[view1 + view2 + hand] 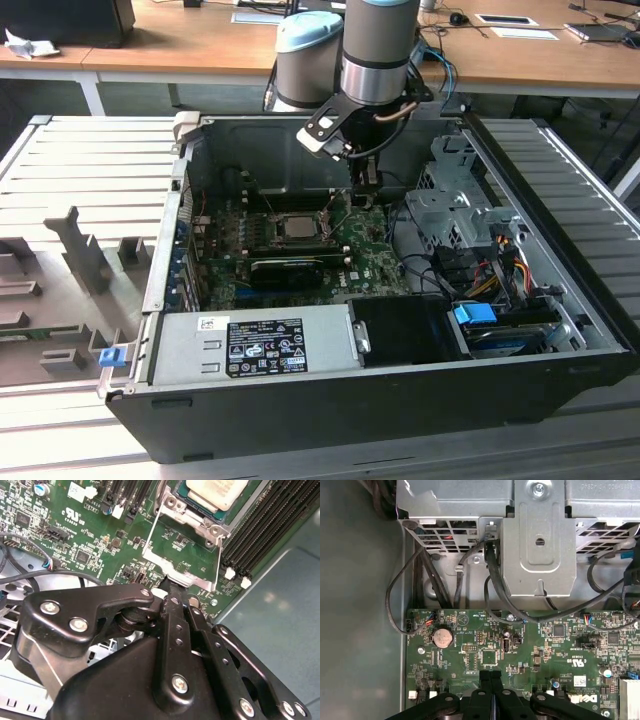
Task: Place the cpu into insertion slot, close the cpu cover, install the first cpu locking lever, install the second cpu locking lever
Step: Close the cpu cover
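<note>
Silver-grey arm (378, 50), pale blue cap (300, 40), black cable (392, 113); black gripper (171, 584), jointed link bars (90, 612), silver screws (180, 683).

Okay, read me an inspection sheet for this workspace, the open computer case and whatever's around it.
Surface: grey slatted table carrying an open computer case.
Job's things: cpu seated in the insertion slot; cpu cover open, swung up off it; wire lever beside it, latching unclear.
Clutter: blue clip at the case corner; grey fixtures on the table.
Gripper: gripper shut, tips at a silver tab beside the slot.
Cables: black leads by the drive cage; coloured bundle inside the case.
Surroundings: wooden desks behind.
</note>
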Action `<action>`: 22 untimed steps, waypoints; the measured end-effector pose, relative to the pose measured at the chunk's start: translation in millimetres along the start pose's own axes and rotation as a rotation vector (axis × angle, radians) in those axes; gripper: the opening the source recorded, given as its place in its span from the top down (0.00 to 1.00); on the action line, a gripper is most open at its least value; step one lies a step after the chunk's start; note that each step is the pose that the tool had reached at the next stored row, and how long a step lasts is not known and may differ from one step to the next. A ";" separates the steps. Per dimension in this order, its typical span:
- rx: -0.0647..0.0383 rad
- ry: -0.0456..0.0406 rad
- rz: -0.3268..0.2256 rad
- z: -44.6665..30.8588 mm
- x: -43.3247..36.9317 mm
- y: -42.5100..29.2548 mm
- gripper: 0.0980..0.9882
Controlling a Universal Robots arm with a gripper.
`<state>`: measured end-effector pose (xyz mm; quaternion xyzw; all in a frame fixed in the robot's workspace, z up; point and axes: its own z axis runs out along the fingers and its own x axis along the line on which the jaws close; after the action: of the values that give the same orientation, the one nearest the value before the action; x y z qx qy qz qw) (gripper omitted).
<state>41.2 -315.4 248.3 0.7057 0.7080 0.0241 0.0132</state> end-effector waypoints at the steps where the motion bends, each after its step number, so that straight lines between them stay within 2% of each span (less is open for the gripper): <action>1: 0.000 0.0000 0.000 0.0 0.0 -0.6 0.99; 9: 0.000 0.0000 0.000 -0.4 0.0 -8.5 0.99; 22: 0.000 0.0000 0.000 -0.6 0.0 -11.6 0.99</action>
<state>29.6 -315.4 248.3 0.7057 0.7080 0.0241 0.0132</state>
